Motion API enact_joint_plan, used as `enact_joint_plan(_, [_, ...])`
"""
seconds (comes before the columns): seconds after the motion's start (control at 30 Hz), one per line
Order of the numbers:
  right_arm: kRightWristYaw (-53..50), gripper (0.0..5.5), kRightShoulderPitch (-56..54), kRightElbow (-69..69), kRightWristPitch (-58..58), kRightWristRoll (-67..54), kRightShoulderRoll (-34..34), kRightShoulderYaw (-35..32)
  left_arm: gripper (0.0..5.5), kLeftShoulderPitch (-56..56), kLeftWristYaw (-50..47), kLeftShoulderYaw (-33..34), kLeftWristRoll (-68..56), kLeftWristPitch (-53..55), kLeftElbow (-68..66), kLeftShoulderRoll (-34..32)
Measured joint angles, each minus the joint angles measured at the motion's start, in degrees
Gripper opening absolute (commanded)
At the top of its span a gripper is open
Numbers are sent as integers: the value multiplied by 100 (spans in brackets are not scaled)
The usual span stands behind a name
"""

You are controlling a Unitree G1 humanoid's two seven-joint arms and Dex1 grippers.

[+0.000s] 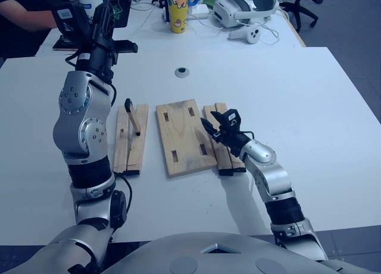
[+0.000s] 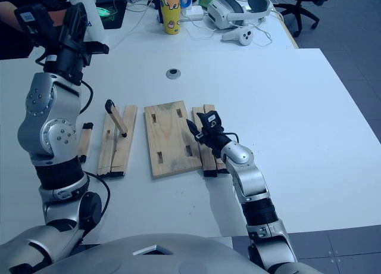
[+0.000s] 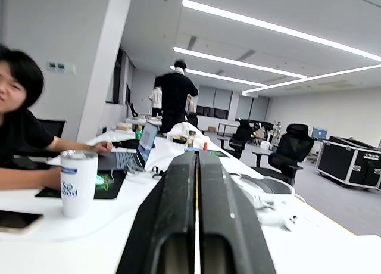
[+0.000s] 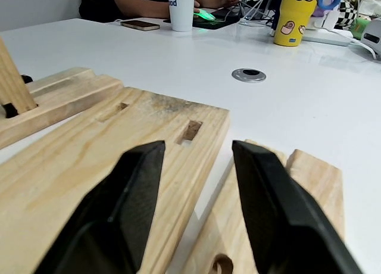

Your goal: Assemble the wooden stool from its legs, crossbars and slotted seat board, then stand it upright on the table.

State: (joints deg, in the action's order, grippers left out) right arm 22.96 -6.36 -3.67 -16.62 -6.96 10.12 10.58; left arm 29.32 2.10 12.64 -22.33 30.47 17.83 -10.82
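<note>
The slotted seat board [image 1: 184, 137] lies flat at the table's middle. To its left lie two legs [image 1: 131, 144] side by side, with a crossbar [image 1: 132, 116] standing tilted out of them. Two more legs [image 1: 225, 146] lie to the board's right. My right gripper [image 1: 215, 123] hovers open just above those right legs, at the board's right edge; the right wrist view has its fingers [image 4: 119, 214] spread over the board [image 4: 89, 161] and a leg [image 4: 297, 196]. My left gripper [image 1: 102, 15] is raised high at the far left, shut and holding nothing [image 3: 196, 226].
A round grommet [image 1: 182, 72] sits behind the board. On the far desk are a yellow cup [image 1: 177, 9], a headset [image 1: 244, 6], a controller [image 1: 253, 34] and a white tumbler [image 3: 78, 181]. Another wooden piece [image 2: 85, 142] lies beside the left arm.
</note>
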Motion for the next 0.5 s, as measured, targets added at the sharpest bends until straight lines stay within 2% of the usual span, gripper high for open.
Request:
enact_joint_plan(0.2, [-20, 209, -6, 70, 14, 3, -18, 3, 1, -176, -158, 10, -13, 386, 32, 51])
enact_joint_plan(0.3, [-27, 209, -6, 72, 22, 15, -24, 4, 1, -1166, -211, -163, -6, 971, -10, 183])
enact_joint_plan(0.4, [-34, 209, -7, 56, 21, 34, -24, -4, 1, -1641, -203, -300, -5, 941, 391, 239])
enact_joint_plan(0.5, [-34, 209, -7, 53, 22, 39, -25, -9, 1, -1556, -201, -303, 7, 886, 301, 251])
